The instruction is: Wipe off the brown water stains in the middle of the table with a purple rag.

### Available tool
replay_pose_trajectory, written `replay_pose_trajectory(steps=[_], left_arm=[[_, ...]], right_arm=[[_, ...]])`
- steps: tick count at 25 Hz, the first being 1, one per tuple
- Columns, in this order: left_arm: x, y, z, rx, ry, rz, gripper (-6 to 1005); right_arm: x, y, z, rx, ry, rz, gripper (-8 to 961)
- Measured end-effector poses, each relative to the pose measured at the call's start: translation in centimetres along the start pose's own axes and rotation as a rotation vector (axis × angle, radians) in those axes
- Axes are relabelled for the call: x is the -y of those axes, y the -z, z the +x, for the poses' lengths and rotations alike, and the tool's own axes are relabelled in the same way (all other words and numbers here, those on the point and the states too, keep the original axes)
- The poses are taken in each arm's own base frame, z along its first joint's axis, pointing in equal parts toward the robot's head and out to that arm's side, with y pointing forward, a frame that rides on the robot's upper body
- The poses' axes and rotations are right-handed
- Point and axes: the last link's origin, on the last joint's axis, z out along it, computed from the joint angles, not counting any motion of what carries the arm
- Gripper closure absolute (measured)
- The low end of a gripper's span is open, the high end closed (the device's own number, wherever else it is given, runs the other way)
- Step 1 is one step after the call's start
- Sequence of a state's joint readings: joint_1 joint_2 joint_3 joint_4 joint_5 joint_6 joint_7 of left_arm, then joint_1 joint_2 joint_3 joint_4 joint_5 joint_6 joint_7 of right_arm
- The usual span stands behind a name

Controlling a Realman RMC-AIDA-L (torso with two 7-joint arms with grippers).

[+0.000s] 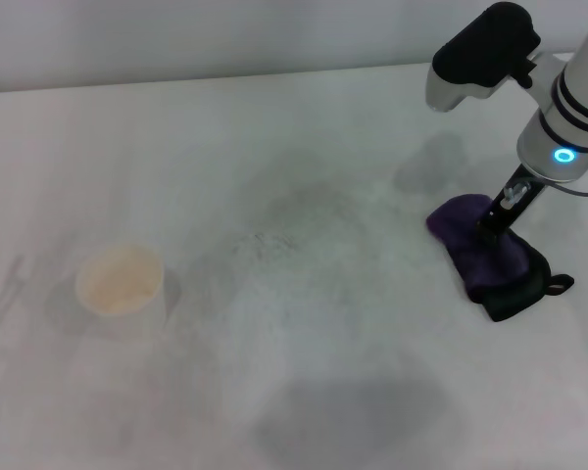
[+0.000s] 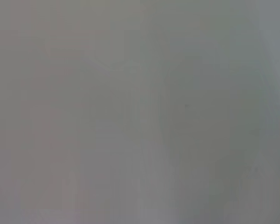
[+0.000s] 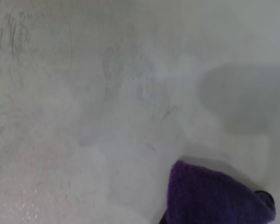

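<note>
The right end effector is down at the right side of the head view, its dark tip pressed into the purple rag. The cloth bunches around it, but whether it is pinched or only pushed on, I cannot tell. The right wrist view catches a purple fold at its lower right corner, with bare smudged table beyond.

The rag lies on the table right of centre, black edge and black loop trailing towards the lower right. It looks soft, light and floppy, so it should drag easily and fold under itself. I'd say the thick purple bunch is the place to grip, not the loose loop.

No brown blotch shows in the middle of the table, only faint grey smudges. So the stain looks already wiped, or is too pale to make out.

A cream paper cup stands at centre left, well apart from the rag, with wide open table between. It is light and would tip if swept. The table's far edge runs along the top of the frame, well clear.

The left end effector is out of sight; its wrist view shows only blank grey.
</note>
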State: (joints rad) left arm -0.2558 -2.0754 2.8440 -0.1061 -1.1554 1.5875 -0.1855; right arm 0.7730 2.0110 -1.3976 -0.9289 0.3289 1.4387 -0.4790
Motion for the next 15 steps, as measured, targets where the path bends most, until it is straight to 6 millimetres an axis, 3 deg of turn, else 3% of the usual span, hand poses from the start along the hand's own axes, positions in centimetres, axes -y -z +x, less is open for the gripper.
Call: replay_pose_trajectory(steps=[9, 15], left_arm=[[0.1, 0.0, -0.3, 0.021, -0.002, 0.002, 112], [0.1, -0.1, -0.3, 0.024, -0.003, 0.003, 112]], right_arm=[[0.5, 1.7, -0.6, 0.098, -0.009, -0.026, 617], [3.7, 4.6, -0.4, 0.365, -0.099, -0.155, 485]])
